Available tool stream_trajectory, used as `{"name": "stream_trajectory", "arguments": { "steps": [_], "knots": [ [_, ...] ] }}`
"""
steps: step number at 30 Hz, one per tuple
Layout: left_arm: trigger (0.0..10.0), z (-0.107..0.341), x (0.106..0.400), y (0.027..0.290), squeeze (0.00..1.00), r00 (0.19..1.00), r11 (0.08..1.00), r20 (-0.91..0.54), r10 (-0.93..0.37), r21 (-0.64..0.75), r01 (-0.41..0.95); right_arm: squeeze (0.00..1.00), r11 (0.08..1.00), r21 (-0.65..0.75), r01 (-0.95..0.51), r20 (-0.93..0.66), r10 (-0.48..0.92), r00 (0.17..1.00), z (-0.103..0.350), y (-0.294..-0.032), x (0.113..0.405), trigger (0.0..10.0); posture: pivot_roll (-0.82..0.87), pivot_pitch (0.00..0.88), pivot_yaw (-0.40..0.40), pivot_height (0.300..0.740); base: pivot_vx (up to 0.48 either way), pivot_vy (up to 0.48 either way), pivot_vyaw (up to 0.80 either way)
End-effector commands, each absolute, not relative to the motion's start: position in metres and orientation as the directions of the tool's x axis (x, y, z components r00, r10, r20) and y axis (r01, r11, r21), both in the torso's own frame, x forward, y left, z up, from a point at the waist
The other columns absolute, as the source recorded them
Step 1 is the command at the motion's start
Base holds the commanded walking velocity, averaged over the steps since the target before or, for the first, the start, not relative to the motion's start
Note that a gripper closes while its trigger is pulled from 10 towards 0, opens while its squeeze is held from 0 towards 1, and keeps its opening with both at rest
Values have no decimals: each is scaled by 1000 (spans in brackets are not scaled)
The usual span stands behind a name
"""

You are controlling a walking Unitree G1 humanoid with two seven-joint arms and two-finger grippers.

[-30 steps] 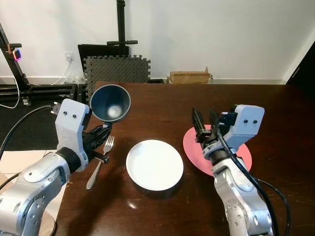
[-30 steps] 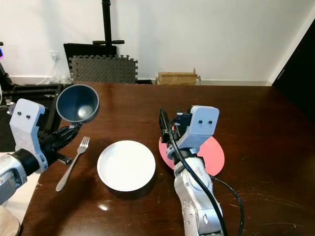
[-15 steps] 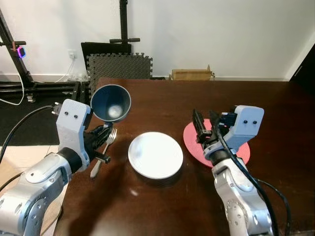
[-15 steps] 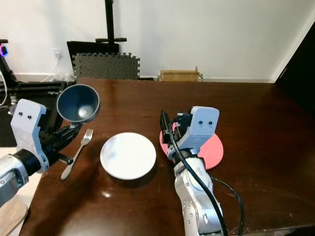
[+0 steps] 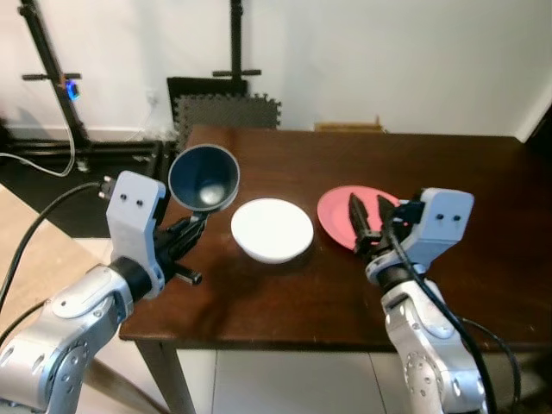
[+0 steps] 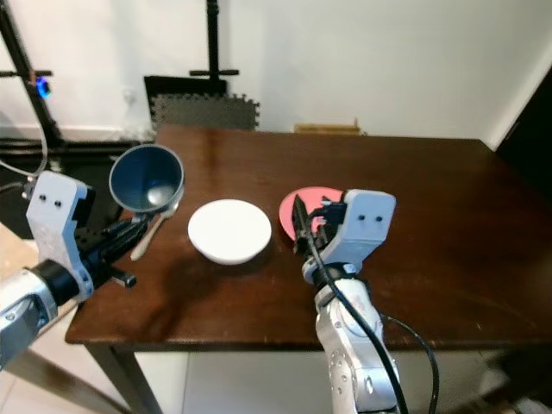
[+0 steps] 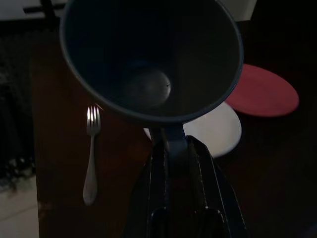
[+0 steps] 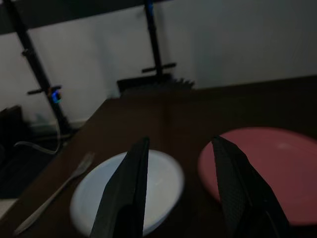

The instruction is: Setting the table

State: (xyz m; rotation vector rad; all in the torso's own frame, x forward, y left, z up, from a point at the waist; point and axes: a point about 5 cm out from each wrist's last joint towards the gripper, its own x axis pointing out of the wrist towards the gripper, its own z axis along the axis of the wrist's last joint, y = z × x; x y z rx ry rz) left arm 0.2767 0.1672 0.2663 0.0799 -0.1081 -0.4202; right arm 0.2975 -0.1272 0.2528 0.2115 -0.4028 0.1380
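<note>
now that the camera has drawn back from the surface (image 5: 466,172), the left end effector (image 5: 191,228) still pinches the blue cup (image 5: 203,177) aloft beside the white bowl (image 5: 272,229); right end effector (image 5: 369,222), spread, hovers over the pink plate (image 5: 338,203), so placement remains.

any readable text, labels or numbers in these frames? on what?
None readable.
Blue cup, held by the left end effector: no print.
White bowl, pink plate, fork: no markings.
Right end effector, open above the table: no label visible.
Cardboard box by the wall: too small to tell.
Stand with a blue light: a glow, no characters.
</note>
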Motion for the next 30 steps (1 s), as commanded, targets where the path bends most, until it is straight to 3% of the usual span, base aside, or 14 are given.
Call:
{"name": "stream_trajectory", "arguments": {
  "steps": [1, 11, 30],
  "knots": [
    [10000, 266, 276, 169, 0, 912, 915, 94, -400, 105, 391, 0, 968, 177, -180, 398, 96, 912, 251, -124, 296, 10000, 158, 94, 1, 740, -341, 0, 0],
    [10000, 264, 278, 170, 0, 920, 923, 91, -381, 99, 373, 0, 969, 167, -184, 390, 107, 915, 250, -124, 297, 10000, 156, 95, -1, 740, -61, 0, 0],
    [10000, 262, 280, 170, 0, 922, 924, 89, -378, 97, 369, 0, 970, 151, -189, 388, 118, 914, 250, -123, 298, 10000, 158, 95, -3, 740, 0, 0, 792]
  ]
}}
